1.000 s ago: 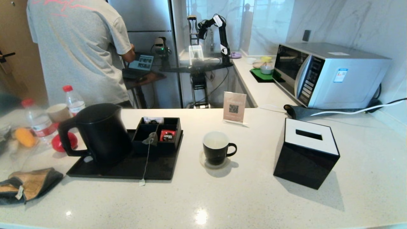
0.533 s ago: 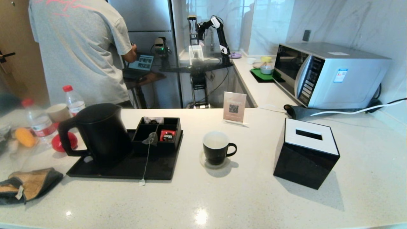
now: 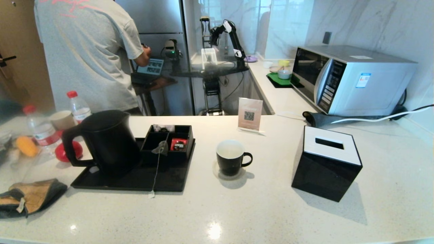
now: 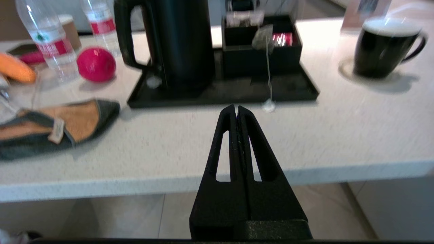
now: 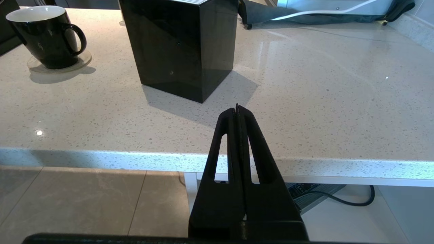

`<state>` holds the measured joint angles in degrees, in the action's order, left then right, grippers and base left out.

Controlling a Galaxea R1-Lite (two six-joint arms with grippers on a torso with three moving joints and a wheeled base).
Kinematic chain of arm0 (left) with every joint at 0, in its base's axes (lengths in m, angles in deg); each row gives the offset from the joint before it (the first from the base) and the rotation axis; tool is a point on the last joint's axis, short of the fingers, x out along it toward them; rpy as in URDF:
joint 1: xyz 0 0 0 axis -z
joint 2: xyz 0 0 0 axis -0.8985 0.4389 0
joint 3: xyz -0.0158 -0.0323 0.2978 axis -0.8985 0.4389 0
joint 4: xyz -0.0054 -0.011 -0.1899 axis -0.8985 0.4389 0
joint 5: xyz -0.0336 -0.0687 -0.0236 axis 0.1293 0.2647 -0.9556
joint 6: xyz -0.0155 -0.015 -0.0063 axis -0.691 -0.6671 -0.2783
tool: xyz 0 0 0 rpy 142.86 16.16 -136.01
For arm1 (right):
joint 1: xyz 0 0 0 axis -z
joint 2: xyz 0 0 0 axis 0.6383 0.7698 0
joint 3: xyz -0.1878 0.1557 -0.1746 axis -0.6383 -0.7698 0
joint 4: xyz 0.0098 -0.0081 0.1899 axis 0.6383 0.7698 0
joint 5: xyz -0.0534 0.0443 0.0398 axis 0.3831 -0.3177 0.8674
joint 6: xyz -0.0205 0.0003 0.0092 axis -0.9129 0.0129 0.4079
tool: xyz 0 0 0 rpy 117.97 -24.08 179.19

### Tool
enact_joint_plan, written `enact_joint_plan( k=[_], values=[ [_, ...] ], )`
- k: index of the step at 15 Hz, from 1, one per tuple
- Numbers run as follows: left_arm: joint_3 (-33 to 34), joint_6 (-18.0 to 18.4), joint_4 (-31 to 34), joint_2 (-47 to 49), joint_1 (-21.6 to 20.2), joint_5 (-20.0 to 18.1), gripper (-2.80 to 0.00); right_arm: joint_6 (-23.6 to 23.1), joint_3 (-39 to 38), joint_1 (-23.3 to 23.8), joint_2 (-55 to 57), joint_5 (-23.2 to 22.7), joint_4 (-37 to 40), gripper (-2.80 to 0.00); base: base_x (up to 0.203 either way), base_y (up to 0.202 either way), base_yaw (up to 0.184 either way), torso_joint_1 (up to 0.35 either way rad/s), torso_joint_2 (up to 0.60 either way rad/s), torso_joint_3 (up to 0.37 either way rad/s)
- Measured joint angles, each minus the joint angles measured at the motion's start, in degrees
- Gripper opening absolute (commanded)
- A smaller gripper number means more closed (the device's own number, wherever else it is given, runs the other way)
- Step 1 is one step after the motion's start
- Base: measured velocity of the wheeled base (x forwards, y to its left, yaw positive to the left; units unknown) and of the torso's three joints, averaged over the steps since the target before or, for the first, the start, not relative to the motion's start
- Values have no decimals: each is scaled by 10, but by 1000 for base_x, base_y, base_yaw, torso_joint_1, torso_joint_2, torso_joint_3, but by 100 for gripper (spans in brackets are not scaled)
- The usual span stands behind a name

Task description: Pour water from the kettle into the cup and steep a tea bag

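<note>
Tall matte black kettle [image 3: 105, 142] is parked on black tray [image 3: 135, 181], w/ small black ceramic mug [image 3: 232, 159] well apart. Left gripper [image 4: 236, 109] & right gripper [image 5: 237, 107] are seen pinched closed, nothing held, off the counter edge. Risk: grey tea bag [image 3: 162, 148] string could be snagged when kettle is lifted.

Kitchen: microwave [image 3: 349, 79], stone counter [image 3: 264, 210].

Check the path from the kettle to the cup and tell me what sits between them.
The black compartment box stands on the tray between the kettle and the cup, with the tea bag draped over its front wall. Past the tray's edge, the counter up to the cup looks bare.
</note>
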<state>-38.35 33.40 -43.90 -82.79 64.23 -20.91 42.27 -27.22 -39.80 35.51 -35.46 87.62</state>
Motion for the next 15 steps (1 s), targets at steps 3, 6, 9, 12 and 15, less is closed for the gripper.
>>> enact_joint_plan(
  k=[3, 6, 9, 12, 15],
  values=[
    [-55, -14, 2, 18, 0, 0, -280, 0, 0, 0, 0, 0, 0, -280, 0, 0, 0, 0, 0, 0],
    [-101, -18, 2, 59, 2, 0, -280, 0, 0, 0, 0, 0, 0, -280, 0, 0, 0, 0, 0, 0],
    [-143, -19, -10, 124, 13, 10, -280, 0, 0, 0, 0, 0, 0, -280, 0, 0, 0, 0, 0, 0],
    [-177, -19, -52, 201, 18, 31, -280, 0, 0, 0, 0, 0, 0, -280, 0, 0, 0, 0, 0, 0],
    [-209, -19, -66, 270, 18, 81, -280, 0, 0, 0, 0, 0, 0, -280, 0, 0, 0, 0, 0, 0]
  ],
)
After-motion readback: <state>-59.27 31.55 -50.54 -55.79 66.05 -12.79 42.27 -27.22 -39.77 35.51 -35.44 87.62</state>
